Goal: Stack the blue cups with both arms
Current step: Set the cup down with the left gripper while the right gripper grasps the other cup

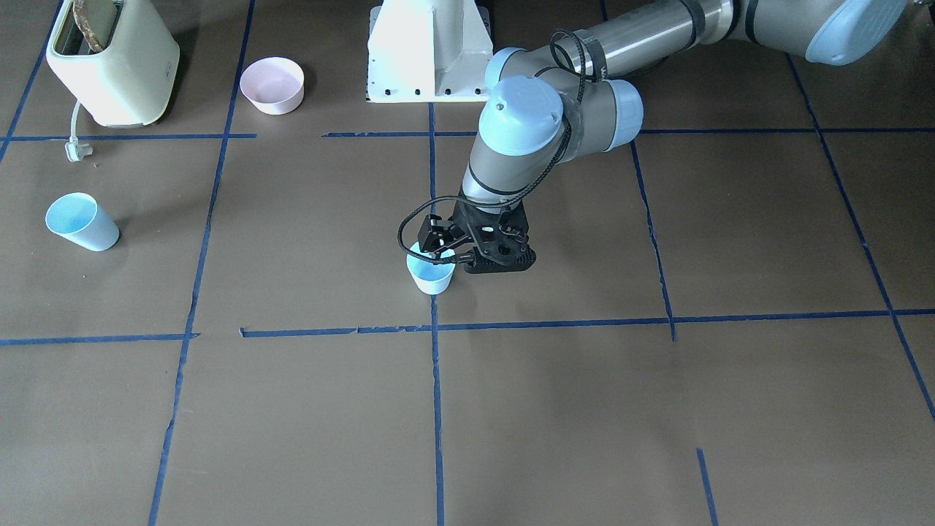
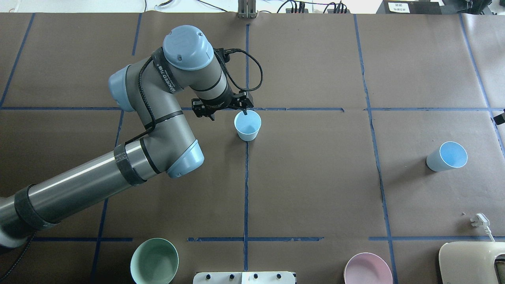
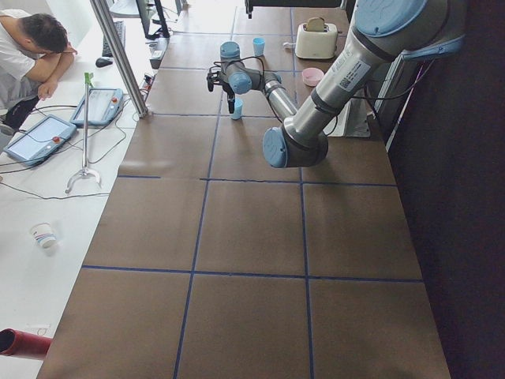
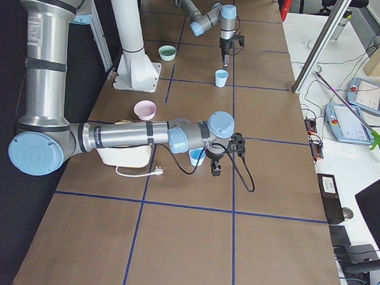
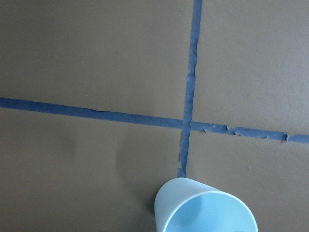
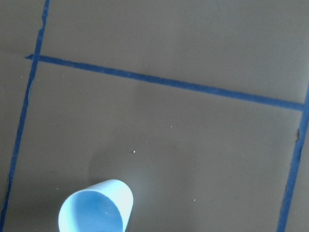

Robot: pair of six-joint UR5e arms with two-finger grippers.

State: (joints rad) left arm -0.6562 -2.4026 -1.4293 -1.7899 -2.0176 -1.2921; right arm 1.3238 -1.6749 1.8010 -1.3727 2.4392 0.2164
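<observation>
One blue cup stands upright at the table's middle, on a tape crossing. It also shows in the front view and at the bottom of the left wrist view. My left gripper hangs at the cup's far rim, fingers apart, and it also shows in the front view. The second blue cup stands at the right, also seen in the front view and the right wrist view. My right gripper is right beside this cup; it is open.
A mint-green bowl and a pink bowl sit near the robot's base. A cream toaster with a loose plug stands at the robot's right. An operator sits beyond the table's far edge.
</observation>
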